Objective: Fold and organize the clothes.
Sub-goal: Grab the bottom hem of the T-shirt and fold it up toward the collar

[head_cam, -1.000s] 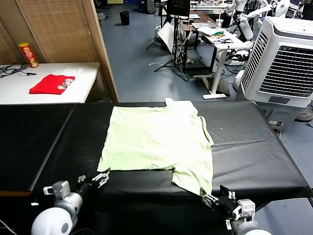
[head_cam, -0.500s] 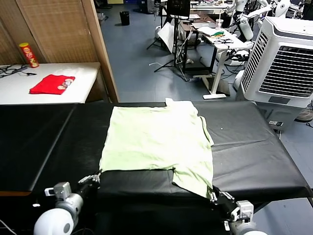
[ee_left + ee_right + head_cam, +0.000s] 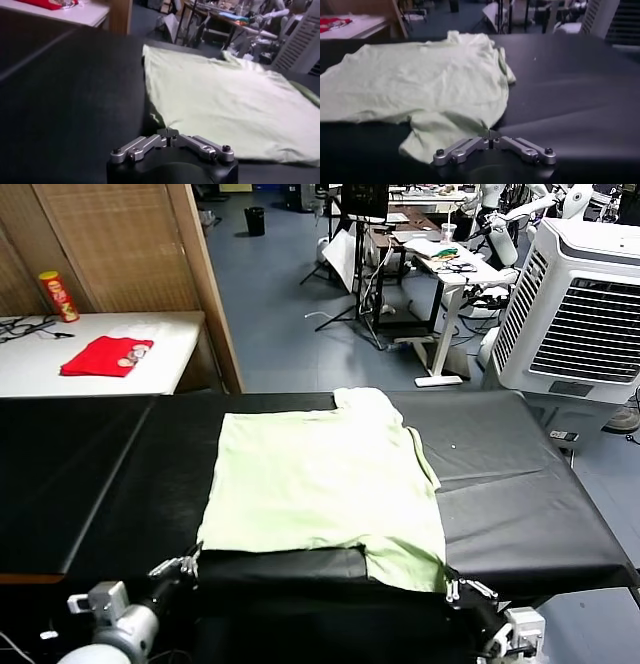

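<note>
- The T-shirt — thin, soft, pale green — lies spread flat on the matte black worktop.
- Left pincer pinches its near left corner; right pincer pinches the near right sleeve.

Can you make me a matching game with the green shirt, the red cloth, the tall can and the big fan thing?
Things:
1. light-green T-shirt
2. red folded garment
3. red and yellow can
4. white cooler fan

Places:
A. standing upright at the back of the white side table
B. on the floor at the robot's right
C. spread flat on the black table
D. lying on the white side table

Pairs: 1-C, 2-D, 3-A, 4-B
</note>
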`<state>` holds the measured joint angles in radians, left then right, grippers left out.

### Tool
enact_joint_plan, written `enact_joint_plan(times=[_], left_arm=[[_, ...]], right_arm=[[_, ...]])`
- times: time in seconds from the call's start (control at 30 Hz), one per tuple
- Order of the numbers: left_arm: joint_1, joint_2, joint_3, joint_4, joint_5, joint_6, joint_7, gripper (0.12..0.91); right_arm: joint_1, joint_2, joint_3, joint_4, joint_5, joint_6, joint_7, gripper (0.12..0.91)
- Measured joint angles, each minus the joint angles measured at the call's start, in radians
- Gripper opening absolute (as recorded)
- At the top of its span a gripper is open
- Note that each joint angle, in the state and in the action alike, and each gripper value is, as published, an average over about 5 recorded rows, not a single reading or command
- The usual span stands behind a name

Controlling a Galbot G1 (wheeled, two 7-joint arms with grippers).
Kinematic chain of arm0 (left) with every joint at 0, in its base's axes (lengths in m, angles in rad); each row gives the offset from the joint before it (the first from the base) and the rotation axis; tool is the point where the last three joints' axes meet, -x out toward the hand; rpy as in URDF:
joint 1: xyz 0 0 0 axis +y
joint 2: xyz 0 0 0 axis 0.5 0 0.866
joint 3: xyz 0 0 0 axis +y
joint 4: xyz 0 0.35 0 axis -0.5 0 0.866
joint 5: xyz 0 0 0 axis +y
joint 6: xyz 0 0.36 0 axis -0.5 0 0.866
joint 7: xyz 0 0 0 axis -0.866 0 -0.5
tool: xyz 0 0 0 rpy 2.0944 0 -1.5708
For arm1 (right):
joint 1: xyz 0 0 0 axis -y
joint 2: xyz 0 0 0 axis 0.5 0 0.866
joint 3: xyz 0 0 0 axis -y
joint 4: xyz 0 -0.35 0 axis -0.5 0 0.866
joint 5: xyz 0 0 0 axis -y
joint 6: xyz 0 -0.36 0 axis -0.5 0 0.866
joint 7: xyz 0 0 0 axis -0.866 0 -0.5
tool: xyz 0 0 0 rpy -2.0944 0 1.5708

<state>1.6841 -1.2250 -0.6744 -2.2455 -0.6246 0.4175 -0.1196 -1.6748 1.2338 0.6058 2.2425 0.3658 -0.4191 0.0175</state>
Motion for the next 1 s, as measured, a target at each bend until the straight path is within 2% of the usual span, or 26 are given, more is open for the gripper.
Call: enact_joint_plan(times=[0.17,0.37,0.7,1.0], left_arm=[[-0.084,0.001,0.014,0.051,0.034,-0.048,0.000,0.127],[-0.175,-0.001,0.035,0.132,0.078,-0.088,0.005,0.127],[-0.262,0.006,0.069,0.254,0.154,-0.096,0.024,0.127],[-0.301,0.022,0.083,0.319,0.179,-0.097,0.031,0.127]], right_arm=[[0.152,-0.032,-0.030,-0.120,-0.003,0.064,-0.011,0.121],[0.322,-0.041,-0.082,-0.262,-0.012,0.115,-0.014,0.121],[0.537,-0.066,-0.193,-0.480,-0.048,0.133,-0.025,0.121],[0.677,-0.067,-0.253,-0.610,-0.056,0.150,-0.046,0.121]])
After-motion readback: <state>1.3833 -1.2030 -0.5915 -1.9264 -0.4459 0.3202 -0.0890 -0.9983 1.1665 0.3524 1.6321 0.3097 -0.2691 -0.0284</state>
